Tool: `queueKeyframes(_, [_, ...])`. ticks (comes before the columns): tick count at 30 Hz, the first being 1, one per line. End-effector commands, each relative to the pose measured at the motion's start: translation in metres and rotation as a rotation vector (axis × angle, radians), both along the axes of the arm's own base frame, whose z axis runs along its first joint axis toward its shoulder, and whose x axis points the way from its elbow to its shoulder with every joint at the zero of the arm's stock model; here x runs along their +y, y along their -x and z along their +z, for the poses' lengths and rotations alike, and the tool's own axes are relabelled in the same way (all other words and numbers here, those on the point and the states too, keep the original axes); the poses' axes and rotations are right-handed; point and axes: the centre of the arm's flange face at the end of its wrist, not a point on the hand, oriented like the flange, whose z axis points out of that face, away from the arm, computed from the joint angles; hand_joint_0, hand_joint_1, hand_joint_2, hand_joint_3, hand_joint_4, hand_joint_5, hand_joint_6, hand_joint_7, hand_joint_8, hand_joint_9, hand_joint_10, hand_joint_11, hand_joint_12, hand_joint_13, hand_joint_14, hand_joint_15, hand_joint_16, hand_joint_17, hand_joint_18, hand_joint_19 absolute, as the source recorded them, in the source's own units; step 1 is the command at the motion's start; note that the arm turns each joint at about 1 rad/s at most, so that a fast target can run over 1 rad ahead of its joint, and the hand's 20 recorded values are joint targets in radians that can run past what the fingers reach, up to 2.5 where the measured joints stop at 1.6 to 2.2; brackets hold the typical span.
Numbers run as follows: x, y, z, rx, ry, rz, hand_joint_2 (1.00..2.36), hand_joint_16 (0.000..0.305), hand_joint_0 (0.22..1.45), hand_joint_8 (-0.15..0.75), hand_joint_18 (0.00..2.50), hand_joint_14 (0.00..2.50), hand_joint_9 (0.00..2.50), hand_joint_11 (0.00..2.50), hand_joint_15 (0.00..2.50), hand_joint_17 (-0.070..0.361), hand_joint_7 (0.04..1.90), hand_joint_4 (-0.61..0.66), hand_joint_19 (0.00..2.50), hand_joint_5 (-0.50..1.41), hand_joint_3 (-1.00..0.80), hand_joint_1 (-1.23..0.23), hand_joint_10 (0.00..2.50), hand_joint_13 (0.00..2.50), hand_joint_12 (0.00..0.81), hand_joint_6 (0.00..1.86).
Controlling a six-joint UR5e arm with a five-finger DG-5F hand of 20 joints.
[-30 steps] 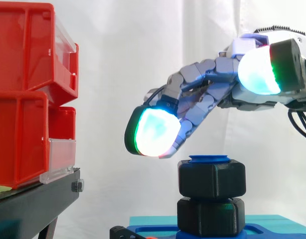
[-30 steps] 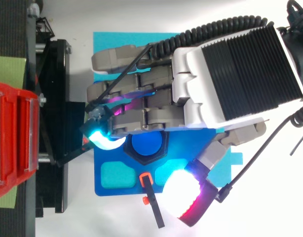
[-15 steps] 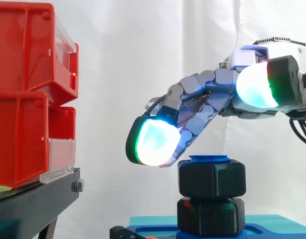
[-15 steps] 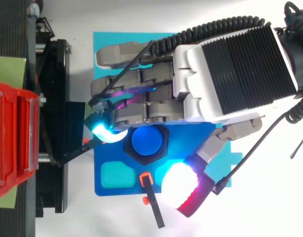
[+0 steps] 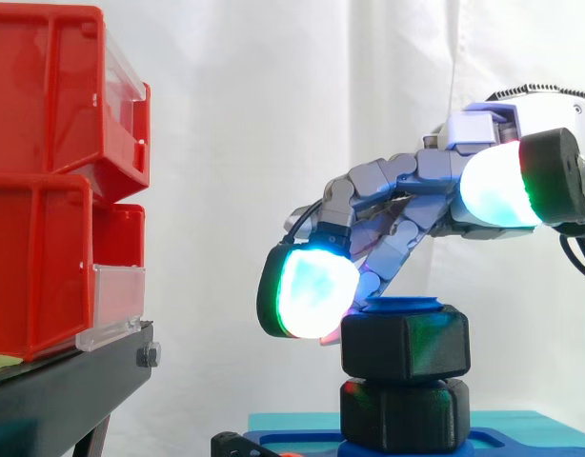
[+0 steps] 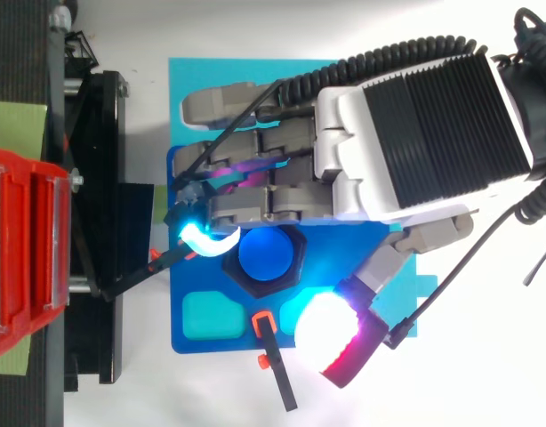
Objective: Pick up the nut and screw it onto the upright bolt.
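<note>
A black hexagonal nut (image 5: 405, 341) sits on the upright blue bolt (image 5: 400, 305), above a second black hexagonal piece (image 5: 402, 414) at the bolt's foot. From above, the bolt's blue top (image 6: 267, 256) shows inside the nut's black rim (image 6: 298, 269). My hand (image 6: 415, 133) hangs over them, open, with its fingers stretched out and slightly bent. One glowing fingertip pad (image 5: 312, 293) is close beside the nut's upper left edge. The thumb pad (image 6: 326, 334) stands apart on the near side, level with the wrist (image 5: 497, 186). Nothing is held.
The bolt stands on a blue baseplate (image 6: 202, 334) lying on a cyan sheet (image 6: 193, 76). Red bins (image 5: 45, 181) on a black stand (image 5: 64, 390) fill the left side. A thin black tool with an orange clip (image 6: 273, 365) lies at the plate's near edge.
The hand has come down and shifted slightly toward the arm's side. Its leading fingertip has dropped from above the nut's left to beside the nut's top edge.
</note>
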Motion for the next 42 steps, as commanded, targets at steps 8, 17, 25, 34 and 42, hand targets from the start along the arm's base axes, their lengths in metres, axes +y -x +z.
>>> queueKeyframes(8, [-0.009, 0.002, 0.0, 0.001, 0.002, -0.004, 1.0, 0.019, 0.51, 0.309, 0.11, 0.0, 0.9, 0.0, 0.0, 0.043, 1.25, 0.27, 0.0, -0.02, -0.5, -0.19, 0.0, 0.49, 0.242, 0.5])
queueKeyframes(17, [-0.023, 0.005, -0.001, 0.01, 0.004, -0.002, 1.0, 0.017, 0.52, 0.318, 0.16, 0.0, 0.98, 0.0, 0.0, 0.039, 1.38, 0.24, 0.0, 0.0, -0.5, -0.19, 0.0, 0.55, 0.23, 0.5])
queueKeyframes(25, [-0.035, 0.008, -0.001, 0.015, 0.003, -0.002, 1.0, 0.015, 0.52, 0.315, 0.22, 0.0, 1.05, 0.0, 0.0, 0.034, 1.45, 0.21, 0.0, 0.03, -0.5, -0.19, 0.0, 0.59, 0.218, 0.5])
queueKeyframes(34, [-0.046, 0.007, 0.011, 0.001, 0.005, 0.006, 1.0, 0.013, 0.53, 0.313, 0.3, 0.0, 1.18, 0.0, 0.0, 0.029, 1.42, 0.19, 0.0, 0.05, -0.5, -0.19, 0.0, 0.68, 0.198, 0.52])
queueKeyframes(42, [-0.053, -0.001, 0.048, -0.056, 0.013, 0.039, 1.0, 0.016, 0.52, 0.311, 0.27, 0.0, 1.06, 0.0, 0.0, 0.036, 1.05, 0.27, 0.0, -0.05, -0.5, -0.19, 0.0, 0.65, 0.228, 0.5])
